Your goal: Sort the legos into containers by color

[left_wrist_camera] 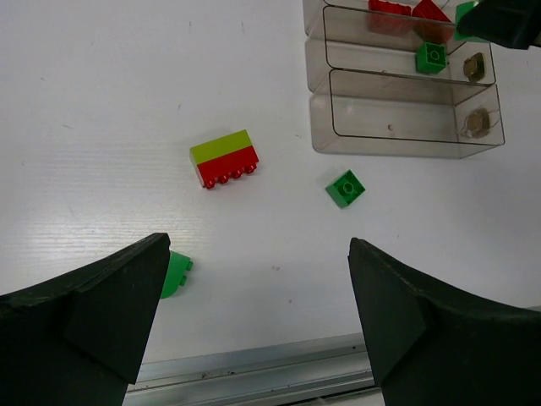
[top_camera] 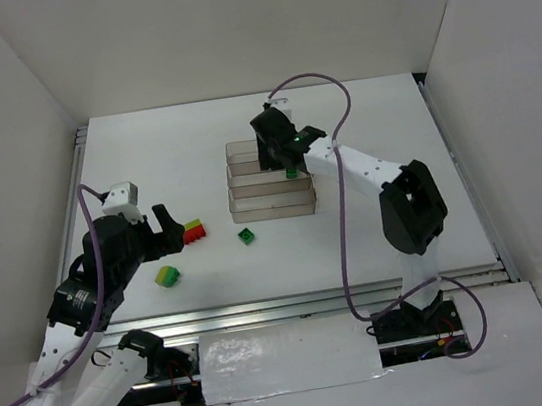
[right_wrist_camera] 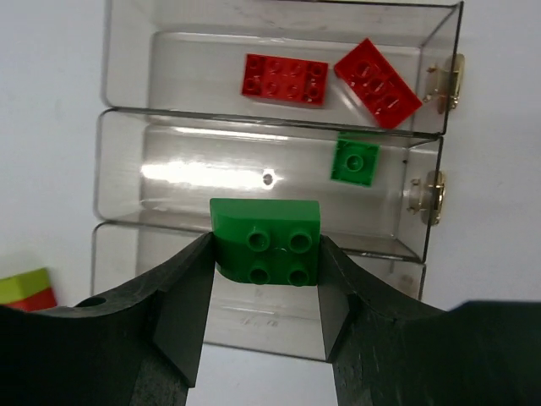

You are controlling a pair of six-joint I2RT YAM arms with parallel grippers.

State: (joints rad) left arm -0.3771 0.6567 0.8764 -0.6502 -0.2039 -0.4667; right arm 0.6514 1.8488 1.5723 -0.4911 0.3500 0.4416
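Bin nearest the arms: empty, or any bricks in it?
Empty: the left wrist view shows the nearest bin with a bare floor and no brick inside.

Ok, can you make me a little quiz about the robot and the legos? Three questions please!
1. True or false: the right gripper is holding a red brick.
2. Pick one: how many red bricks lie in their bin? A) one B) two C) three
3. Fill the gap: the loose two-colour stack is red and ____.

Key:
1. False. It holds a green brick.
2. B
3. yellow-green
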